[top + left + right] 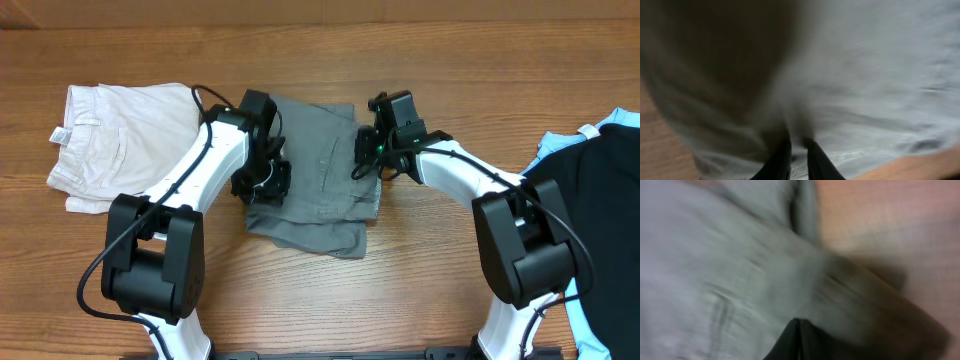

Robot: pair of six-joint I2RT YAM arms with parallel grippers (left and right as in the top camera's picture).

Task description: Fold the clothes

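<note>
The mid-grey shorts lie partly folded in the middle of the table, with a crumpled edge toward the front. My left gripper is at their left edge. In the left wrist view its fingers are nearly together, with grey cloth bunched between the tips. My right gripper is at the shorts' right edge. In the blurred right wrist view its fingers are pressed together on the grey cloth, and a fold rises to their right.
Off-white cream shorts lie flat at the left. A black garment with light-blue trim lies at the right edge. Bare wood table shows in front of the grey shorts.
</note>
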